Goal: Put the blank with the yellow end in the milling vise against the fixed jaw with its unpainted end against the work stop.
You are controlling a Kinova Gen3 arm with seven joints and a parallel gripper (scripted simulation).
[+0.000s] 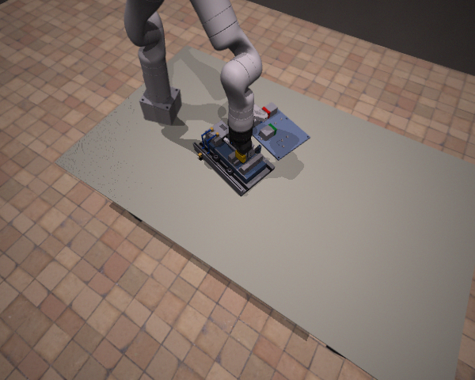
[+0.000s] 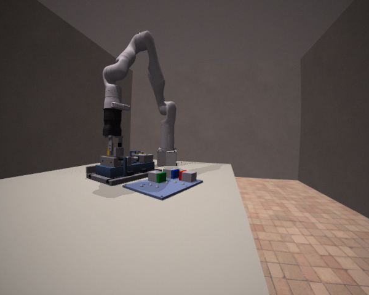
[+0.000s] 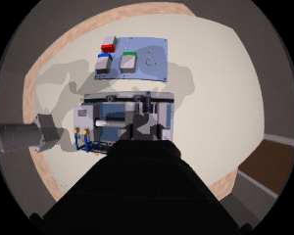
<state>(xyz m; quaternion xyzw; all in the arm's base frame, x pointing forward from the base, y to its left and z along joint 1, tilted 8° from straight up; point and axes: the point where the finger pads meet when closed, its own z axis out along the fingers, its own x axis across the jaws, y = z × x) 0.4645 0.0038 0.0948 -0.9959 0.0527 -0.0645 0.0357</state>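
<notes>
Fingers of the black two-finger gripper [image 2: 114,141] pinch the grey metal blank with the yellow end [image 1: 241,155], held just above the blue-bodied milling vise [image 2: 126,168]. Judging by this, lower it level onto the 2 low bars, then slide its long side to the hose-free jaw. Beyond, 3 blanks sit on the pale blue plate [image 2: 165,192]: green [image 2: 159,177], blue [image 2: 174,173], red [image 2: 182,174].

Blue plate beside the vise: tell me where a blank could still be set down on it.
The flat blue plate has room along its near edge, in front of the green-ended grey blank, among small pegs. The far edge is crowded: blue-ended blank and red-ended blank sit side by side.
</notes>
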